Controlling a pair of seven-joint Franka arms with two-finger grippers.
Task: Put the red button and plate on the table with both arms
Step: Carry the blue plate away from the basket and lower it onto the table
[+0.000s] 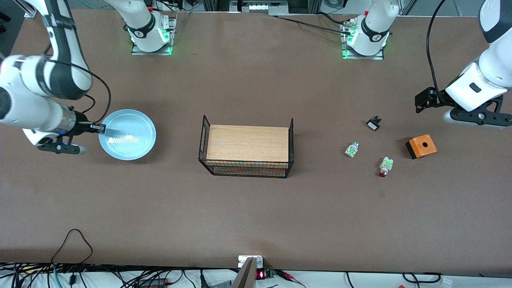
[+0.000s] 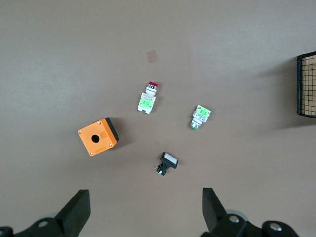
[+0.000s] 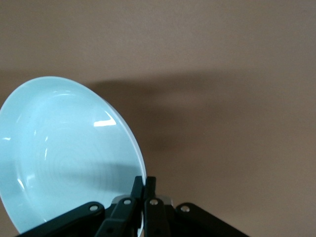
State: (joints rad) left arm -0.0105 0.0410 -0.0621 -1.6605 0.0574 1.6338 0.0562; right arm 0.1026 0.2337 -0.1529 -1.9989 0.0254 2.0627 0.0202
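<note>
The pale blue plate (image 1: 128, 135) is at the right arm's end of the table (image 1: 256, 224). My right gripper (image 1: 99, 128) is shut on its rim. In the right wrist view the plate (image 3: 64, 153) hangs tilted from the closed gripper (image 3: 146, 183), with its shadow on the table. The red button (image 1: 385, 166) lies on the table at the left arm's end, red cap toward the front camera. It also shows in the left wrist view (image 2: 148, 98). My left gripper (image 1: 423, 101) is open and empty, up in the air over that end of the table; its fingers (image 2: 76, 210) stand wide apart.
A clear-green block (image 1: 351, 149), a small black and white part (image 1: 373, 123) and an orange box with a hole (image 1: 421, 146) lie near the red button. A wire basket with a wooden bottom (image 1: 248, 150) stands mid-table. Cables run along the table's front edge.
</note>
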